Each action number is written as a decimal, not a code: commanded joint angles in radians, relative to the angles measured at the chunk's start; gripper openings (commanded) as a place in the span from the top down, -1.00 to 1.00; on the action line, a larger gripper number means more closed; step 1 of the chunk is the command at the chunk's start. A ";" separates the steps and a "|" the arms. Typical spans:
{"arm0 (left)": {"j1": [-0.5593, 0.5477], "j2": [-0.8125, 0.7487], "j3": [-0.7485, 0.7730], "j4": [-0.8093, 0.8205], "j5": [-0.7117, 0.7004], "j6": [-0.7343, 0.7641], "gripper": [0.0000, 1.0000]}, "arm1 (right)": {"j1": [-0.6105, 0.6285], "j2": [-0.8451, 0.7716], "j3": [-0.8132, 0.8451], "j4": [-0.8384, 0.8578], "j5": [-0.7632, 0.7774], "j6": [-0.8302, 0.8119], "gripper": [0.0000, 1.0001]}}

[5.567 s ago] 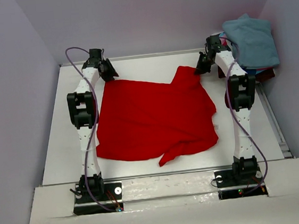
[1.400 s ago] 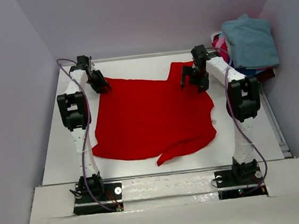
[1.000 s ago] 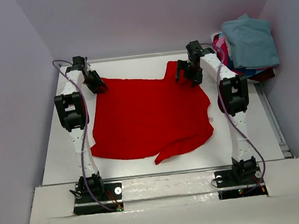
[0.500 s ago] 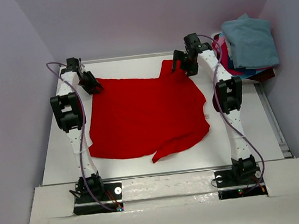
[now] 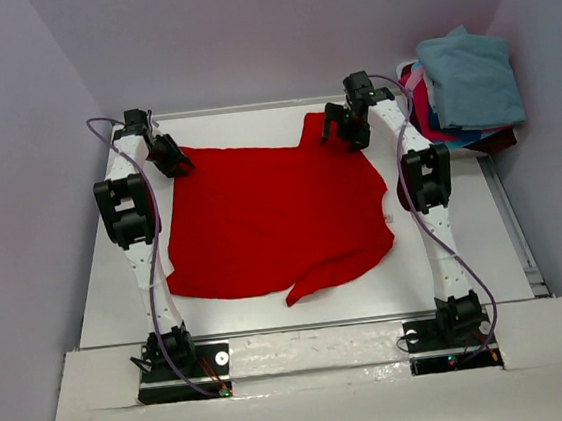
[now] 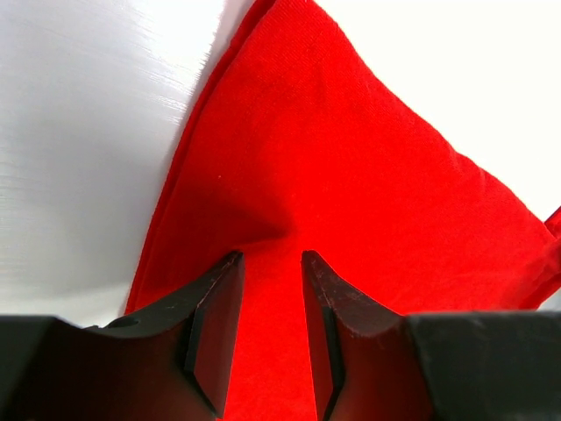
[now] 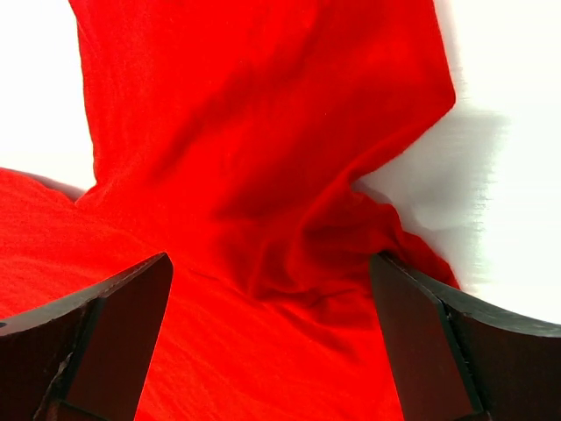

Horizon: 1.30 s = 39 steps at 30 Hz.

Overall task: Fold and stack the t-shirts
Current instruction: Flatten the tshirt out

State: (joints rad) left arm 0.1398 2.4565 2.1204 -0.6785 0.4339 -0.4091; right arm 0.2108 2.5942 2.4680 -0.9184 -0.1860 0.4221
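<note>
**Fig.** Red shirt (image 5: 272, 221) spread on the table (image 5: 242, 124). Left gripper (image 6: 272, 259) is part open over its far-left corner; right gripper (image 7: 270, 259) gapes over the sleeve (image 7: 263, 132) (nothing held). Risk: one-sided pulling would bunch the cloth, skewing the fold.

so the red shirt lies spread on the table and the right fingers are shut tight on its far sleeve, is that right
Not quite. The red t-shirt does lie spread on the table, but the right fingers are wide open over its far sleeve, not shut on it. The right wrist view shows one finger at each lower corner with loose cloth between them.
</note>
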 commanded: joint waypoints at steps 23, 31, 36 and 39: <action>0.014 -0.001 -0.031 -0.026 -0.026 0.036 0.06 | -0.011 -0.180 -0.377 0.047 0.103 0.060 -1.00; 0.014 0.002 -0.028 -0.027 -0.018 0.041 0.05 | -0.011 -0.184 -0.288 0.024 0.118 0.046 -1.00; 0.014 0.004 -0.027 -0.026 -0.020 0.043 0.04 | -0.011 -0.215 -0.239 0.084 0.109 0.027 -1.00; 0.014 0.002 -0.027 -0.026 -0.021 0.044 0.00 | -0.011 -0.247 -0.219 0.122 0.099 0.014 -1.00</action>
State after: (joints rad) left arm 0.1459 2.4516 2.1071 -0.6636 0.4603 -0.4007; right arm 0.2089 2.4092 2.1826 -0.8566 -0.0933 0.4637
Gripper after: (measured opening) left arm 0.482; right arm 0.996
